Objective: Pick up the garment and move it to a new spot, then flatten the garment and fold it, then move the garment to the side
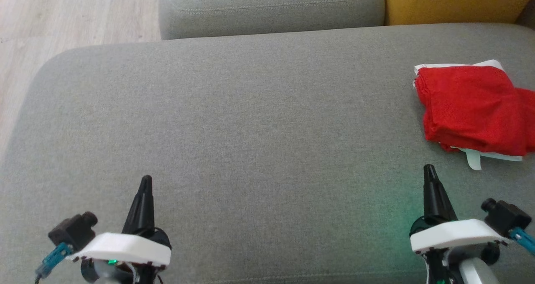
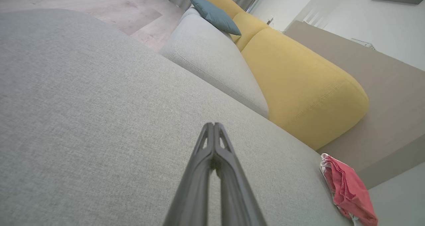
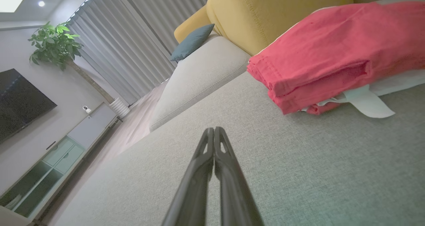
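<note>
At the far right of the grey seat cushion [image 1: 250,121] you can see the red garment [image 1: 472,108] lying as a compact folded stack with white trim beneath. From that I judge the moving, flattening, folding and setting aside done, with little or nothing left. Your left gripper [image 1: 146,179] and right gripper [image 1: 429,168] sit over bare cushion, fingers pressed together on nothing, the right near the garment but apart; a white tab pokes out, no writing readable.
</note>
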You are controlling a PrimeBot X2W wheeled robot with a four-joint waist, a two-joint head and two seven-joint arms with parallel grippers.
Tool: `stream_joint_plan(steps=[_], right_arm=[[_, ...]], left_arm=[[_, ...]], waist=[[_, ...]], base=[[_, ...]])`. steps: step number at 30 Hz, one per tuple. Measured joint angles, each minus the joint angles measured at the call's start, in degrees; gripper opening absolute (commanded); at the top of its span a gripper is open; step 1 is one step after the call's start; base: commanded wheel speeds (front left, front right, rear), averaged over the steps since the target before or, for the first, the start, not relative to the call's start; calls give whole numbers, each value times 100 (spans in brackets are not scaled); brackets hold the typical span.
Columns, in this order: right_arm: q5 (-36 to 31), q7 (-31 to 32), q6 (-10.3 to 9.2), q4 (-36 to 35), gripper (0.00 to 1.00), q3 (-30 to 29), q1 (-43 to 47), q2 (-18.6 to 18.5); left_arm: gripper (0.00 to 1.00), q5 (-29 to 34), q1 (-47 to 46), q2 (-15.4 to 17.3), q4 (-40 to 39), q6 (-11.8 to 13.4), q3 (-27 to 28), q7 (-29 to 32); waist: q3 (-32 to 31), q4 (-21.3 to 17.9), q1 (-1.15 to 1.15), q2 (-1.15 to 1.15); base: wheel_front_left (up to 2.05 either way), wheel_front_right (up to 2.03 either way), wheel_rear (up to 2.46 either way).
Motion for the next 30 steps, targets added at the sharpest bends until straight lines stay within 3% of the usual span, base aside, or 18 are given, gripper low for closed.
stream_joint_plan(steps=[30], right_arm=[[1900,437,0,-38,0,-246,-115,-24]], left_arm=[[0,-1803,-231,35,201,-101,222,439]], waist=[[-44,10,0,0]], base=[[0,0,0]])
